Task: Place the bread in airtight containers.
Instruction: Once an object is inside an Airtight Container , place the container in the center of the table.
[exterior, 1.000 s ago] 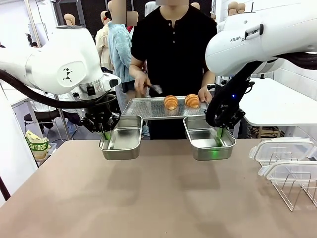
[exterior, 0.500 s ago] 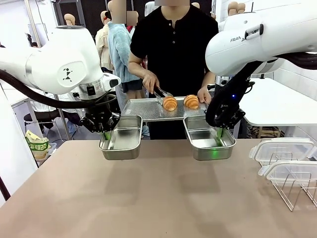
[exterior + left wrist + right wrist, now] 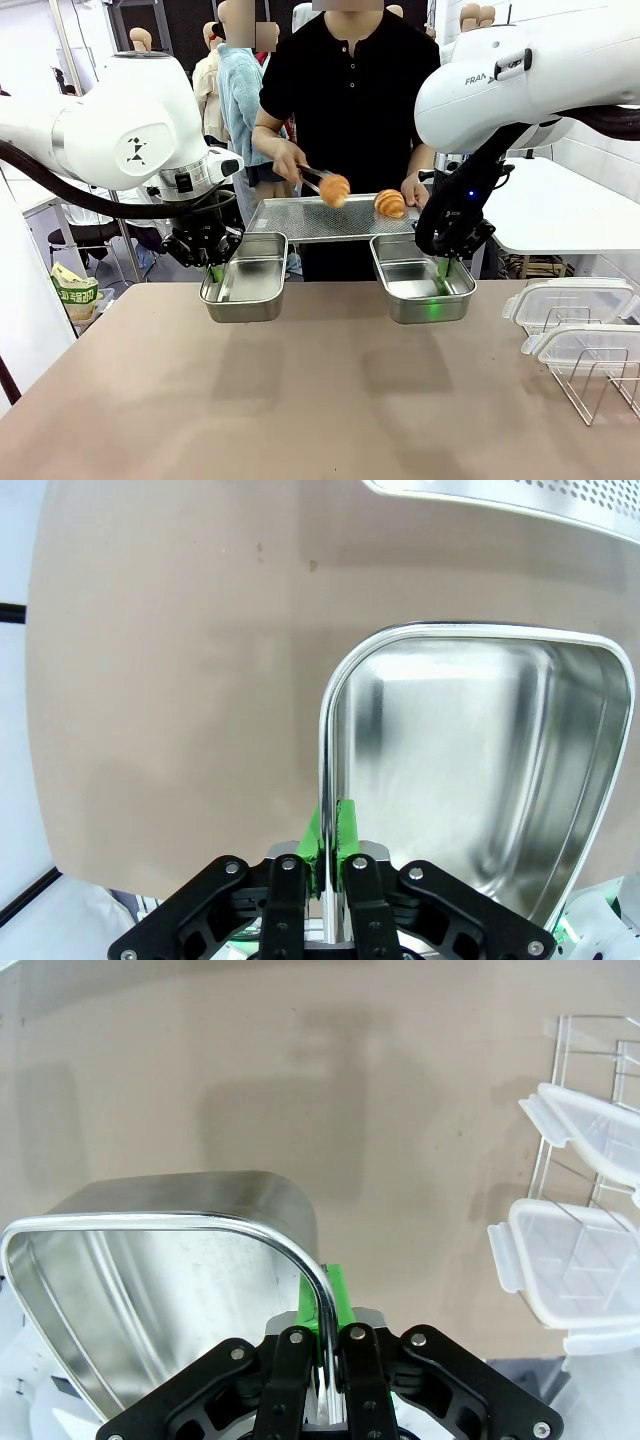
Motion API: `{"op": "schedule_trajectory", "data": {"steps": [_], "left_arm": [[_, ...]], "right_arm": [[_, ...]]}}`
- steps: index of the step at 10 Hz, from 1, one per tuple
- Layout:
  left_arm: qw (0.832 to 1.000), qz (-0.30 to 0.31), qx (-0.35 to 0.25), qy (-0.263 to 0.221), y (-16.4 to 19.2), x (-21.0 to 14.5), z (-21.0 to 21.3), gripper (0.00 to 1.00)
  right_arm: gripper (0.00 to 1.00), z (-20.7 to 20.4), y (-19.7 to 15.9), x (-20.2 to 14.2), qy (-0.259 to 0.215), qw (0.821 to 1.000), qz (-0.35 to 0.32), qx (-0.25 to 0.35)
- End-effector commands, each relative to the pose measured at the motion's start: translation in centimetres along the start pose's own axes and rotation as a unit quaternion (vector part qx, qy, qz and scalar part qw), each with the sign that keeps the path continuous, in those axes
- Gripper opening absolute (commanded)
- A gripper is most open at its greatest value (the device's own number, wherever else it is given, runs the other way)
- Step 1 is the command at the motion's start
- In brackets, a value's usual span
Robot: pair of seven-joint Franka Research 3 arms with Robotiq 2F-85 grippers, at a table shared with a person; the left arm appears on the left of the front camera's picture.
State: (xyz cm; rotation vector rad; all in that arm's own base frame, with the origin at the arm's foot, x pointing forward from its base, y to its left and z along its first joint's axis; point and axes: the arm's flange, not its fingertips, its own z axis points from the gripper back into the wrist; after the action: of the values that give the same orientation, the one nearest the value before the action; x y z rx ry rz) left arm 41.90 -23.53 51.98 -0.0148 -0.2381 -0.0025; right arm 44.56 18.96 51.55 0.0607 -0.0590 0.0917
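Brown worktop (image 3: 330, 410) lies under both arms. Well above it, the left fingers (image 3: 347, 830) are pinching the thin rim of the left container (image 3: 470, 770), 1 green pad inside the wall and 1 outside. The right fingers (image 3: 336, 1295) pinch the rim of the right container (image 3: 150, 1300) the same way. Both steel tubs hang well above the worktop.

Past the fingers, a person's hand (image 3: 287, 160) holds tongs (image 3: 312, 178). The tongs grip the 1st croissant (image 3: 334, 189) just above a flat tray (image 3: 290, 220). The 2nd croissant (image 3: 390, 204) lies on the tray, near the right fingers. 2 clear lids (image 3: 575, 305) sit in a wire rack (image 3: 595, 385), out beyond the right fingers.
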Motion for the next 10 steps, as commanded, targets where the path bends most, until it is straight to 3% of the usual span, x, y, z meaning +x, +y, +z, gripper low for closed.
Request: {"op": "schedule_trajectory", "data": {"steps": [1,10], "left_arm": [[1.0,0.001,-0.001,-0.003,0.14,0.19,0.32,0.0],[1.0,0.001,-0.001,-0.003,0.14,0.19,0.32,0.0]], "right_arm": [[0.0,0.11,-0.09,0.03,-0.002,1.0,-0.001,-0.005],[0.0,0.11,-0.09,0.03,-0.002,1.0,-0.001,-0.005]]}}
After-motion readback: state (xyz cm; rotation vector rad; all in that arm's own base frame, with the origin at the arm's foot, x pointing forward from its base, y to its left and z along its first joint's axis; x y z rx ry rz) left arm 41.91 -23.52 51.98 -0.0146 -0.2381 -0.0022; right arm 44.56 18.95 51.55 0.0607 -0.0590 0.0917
